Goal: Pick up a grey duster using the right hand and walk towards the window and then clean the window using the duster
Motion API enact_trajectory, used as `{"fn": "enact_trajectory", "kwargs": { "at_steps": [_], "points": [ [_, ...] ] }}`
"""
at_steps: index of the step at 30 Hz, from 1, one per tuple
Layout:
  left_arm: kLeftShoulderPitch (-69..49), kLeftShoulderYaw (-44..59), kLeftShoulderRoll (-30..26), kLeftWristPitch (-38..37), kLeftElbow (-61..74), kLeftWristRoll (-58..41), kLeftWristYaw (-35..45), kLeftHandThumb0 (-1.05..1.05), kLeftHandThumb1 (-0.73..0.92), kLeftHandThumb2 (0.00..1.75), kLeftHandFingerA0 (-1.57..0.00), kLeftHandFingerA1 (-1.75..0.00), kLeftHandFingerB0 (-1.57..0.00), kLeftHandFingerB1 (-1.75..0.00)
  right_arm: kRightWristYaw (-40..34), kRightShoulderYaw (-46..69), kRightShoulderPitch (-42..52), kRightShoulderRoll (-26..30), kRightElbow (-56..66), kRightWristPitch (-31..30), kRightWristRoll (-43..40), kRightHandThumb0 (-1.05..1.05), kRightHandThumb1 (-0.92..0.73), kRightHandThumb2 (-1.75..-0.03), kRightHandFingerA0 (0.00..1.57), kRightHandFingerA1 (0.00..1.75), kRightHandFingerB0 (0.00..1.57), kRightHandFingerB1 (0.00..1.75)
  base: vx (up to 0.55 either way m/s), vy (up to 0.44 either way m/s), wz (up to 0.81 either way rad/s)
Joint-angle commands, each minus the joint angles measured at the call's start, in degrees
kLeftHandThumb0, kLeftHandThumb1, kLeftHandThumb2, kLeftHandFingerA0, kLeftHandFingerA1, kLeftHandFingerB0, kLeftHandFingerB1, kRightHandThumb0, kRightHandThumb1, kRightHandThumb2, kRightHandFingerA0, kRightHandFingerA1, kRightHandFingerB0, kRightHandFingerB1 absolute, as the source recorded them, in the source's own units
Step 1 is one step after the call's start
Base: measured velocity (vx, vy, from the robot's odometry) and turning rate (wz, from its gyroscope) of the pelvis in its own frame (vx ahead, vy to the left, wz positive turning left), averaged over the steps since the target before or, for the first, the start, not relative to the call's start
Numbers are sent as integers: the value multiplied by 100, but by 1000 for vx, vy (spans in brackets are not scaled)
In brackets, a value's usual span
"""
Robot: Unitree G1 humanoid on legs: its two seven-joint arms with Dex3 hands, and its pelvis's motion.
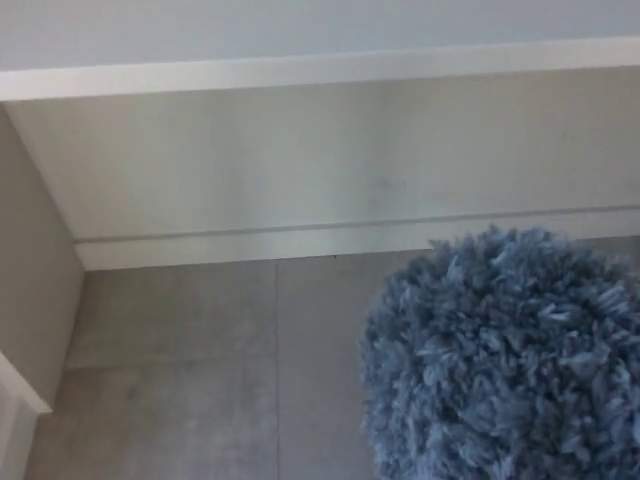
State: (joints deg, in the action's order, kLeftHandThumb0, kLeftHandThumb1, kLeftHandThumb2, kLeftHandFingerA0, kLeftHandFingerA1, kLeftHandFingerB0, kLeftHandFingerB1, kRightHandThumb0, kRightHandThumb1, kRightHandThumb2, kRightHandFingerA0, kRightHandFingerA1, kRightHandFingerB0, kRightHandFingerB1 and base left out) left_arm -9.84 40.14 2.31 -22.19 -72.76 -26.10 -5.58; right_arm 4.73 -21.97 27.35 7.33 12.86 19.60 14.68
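Grey-blue shaggy yarn, thick and fluffy: duster (510,360) head filling the lower right of the head view, raised in front of the wall and above the floor. Judged light, soft and yielding, likely to squash flat under pressure and spring back; nothing fragile, nothing slippery in the pile itself. Best held by the handle, not by the fluff; handle out of sight, presumably below the frame edge. No hand in view on either side, so no telling whether fingers are clenched, released or wrapped round anything, and no placing the duster relative to them. Behind the duster, pale wall (300,160) with a white skirting board (250,245) along its foot. Above, white sill or ledge (300,72). Below, grey tiled floor (200,380).
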Motion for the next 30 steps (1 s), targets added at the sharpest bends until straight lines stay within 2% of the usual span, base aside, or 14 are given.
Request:
{"fn": "enact_trajectory", "kwargs": {
  "at_steps": [1,2,3,8,9,11,13,17,18,20,24,25,26,30],
  "points": [
    [-10,43,-105,-236,16,-52,28,-16,63,85,-96,-119,-83,-93,-64,-22,-16,52,-17,84,142,-33,-62,-136,115,175,91,175,118,150,-11],
    [-9,44,-104,-236,17,-51,28,-16,63,85,-96,-119,-83,-93,-65,-23,-16,52,-17,84,144,-33,-62,-136,115,175,91,175,201,175,-21],
    [-7,45,-103,-231,21,-52,29,-16,64,87,-96,-120,-83,-95,-59,-29,-13,43,5,59,133,-35,-62,-125,111,175,88,175,332,145,3],
    [-2,55,-102,-220,26,-47,33,-16,64,87,-96,-120,-83,-95,-47,-36,-7,20,39,19,124,-35,-62,-125,111,175,88,175,191,226,-15],
    [-31,52,-117,-223,21,-40,88,-11,61,95,-97,-121,-84,-97,-12,-39,10,57,67,16,128,-35,-62,-128,111,175,88,175,150,102,-7],
    [-34,52,-119,-223,20,-40,96,-11,61,95,-97,-121,-84,-97,-9,-40,13,61,71,15,129,-35,-62,-128,111,175,88,175,190,66,-1],
    [-38,33,-108,-234,47,-19,56,-12,62,91,-94,-122,-83,-96,3,-33,29,58,112,-101,152,-35,-62,-135,117,175,93,175,232,16,6],
    [-37,26,-104,-232,32,-6,16,-14,65,87,-95,-120,-83,-95,47,-35,47,74,124,-90,92,-37,-61,-130,113,175,89,175,255,-74,3],
    [-36,39,-100,-230,34,-24,23,-15,64,87,-97,-120,-85,-96,42,-33,52,89,144,-109,148,-36,-64,-132,119,175,94,175,328,-132,9],
    [-36,44,-89,-230,23,-30,52,-12,62,91,-94,-120,-84,-97,63,-33,68,107,212,-169,166,-36,-63,-127,114,175,89,175,400,-153,29],
    [-20,42,-97,-217,21,-21,-25,-16,67,84,-96,-120,-80,-90,96,-66,92,143,347,-360,230,-35,-59,-132,114,175,90,175,403,-108,-1],
    [-32,20,-103,-218,37,1,-21,-17,68,83,-96,-122,-82,-97,112,-73,93,164,407,-469,295,-48,-63,-129,133,151,119,145,243,-25,-20],
    [-26,17,-107,-220,45,5,-33,-17,67,82,-98,-123,-83,-97,140,-80,91,182,452,-546,316,-34,-60,-135,119,175,94,175,275,-9,-23],
    [29,44,-150,-157,34,-25,-74,-16,66,81,-96,-120,-82,-89,183,-82,90,224,502,-616,235,-35,-54,-140,114,175,90,175,248,28,-24]
  ]
}}
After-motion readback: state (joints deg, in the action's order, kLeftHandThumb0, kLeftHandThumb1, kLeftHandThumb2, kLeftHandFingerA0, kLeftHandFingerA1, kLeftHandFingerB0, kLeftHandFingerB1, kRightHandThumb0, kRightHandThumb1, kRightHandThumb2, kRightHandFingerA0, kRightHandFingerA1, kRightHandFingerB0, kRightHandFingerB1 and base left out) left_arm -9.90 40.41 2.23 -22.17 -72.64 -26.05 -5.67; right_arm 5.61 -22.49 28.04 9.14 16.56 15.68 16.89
